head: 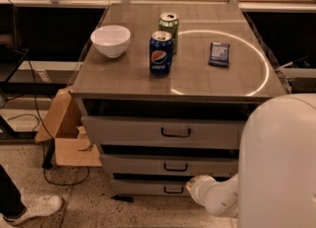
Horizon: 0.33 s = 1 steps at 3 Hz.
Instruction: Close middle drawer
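The grey cabinet has three stacked drawers. The middle drawer (pixel 148 165) shows its low grey front panel with a small dark loop handle (pixel 176 167), and a dark gap lies above it. My gripper (pixel 196 186) is at the tip of the white arm, low at the right. It is just below the middle drawer's front and in front of the bottom drawer (pixel 143 187). The arm's large white body (pixel 279 168) hides the right ends of all three drawers.
On the cabinet top stand a white bowl (pixel 110 40), a blue Pepsi can (pixel 161 52), a green can (pixel 168 24) and a dark packet (pixel 219 54). The top drawer (pixel 148 131) has a taller front. A cardboard box (pixel 69 140) and cables lie on the floor to the left, with a shoe (pixel 34 209) at the bottom left.
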Available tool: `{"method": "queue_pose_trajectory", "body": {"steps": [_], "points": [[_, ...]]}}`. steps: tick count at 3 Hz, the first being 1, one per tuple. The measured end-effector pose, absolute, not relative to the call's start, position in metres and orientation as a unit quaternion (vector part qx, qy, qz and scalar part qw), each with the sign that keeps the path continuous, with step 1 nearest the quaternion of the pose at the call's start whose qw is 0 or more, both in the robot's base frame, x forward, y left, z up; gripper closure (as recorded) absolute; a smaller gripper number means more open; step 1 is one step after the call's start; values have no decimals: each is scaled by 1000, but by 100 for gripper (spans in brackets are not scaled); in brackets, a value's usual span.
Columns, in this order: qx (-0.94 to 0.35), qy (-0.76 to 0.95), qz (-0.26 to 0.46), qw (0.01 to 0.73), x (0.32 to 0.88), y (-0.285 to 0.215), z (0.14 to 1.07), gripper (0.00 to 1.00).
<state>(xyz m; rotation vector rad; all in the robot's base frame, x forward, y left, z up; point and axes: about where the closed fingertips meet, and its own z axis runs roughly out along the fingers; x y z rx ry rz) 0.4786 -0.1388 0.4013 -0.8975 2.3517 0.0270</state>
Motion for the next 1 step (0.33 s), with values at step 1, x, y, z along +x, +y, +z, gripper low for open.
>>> {"method": "queue_pose_trajectory", "body": {"steps": [1], "points": [[-293, 916, 0, 272, 406, -205, 424, 100]]}}
